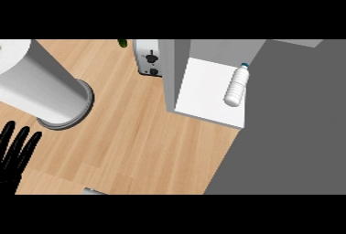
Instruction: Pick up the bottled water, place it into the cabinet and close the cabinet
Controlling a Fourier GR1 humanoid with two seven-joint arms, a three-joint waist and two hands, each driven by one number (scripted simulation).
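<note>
The bottled water [236, 87], clear with a blue cap, lies on its side on the white shelf of the cabinet [202, 93], near the shelf's right edge. The cabinet's grey wall [173, 73] rises along the shelf's left side. The cabinet's open door fills the right side of the view. My left hand [13, 153] stays open at the lower left edge, fingers straight and pointing up, far from the bottle. My right hand does not show.
A tall white roll on a grey round base [51, 89] stands at the upper left of the wooden counter [142, 146]. A white appliance with black knobs [150, 61] sits beside the cabinet's wall. The cabinet's grey door stands open on the right.
</note>
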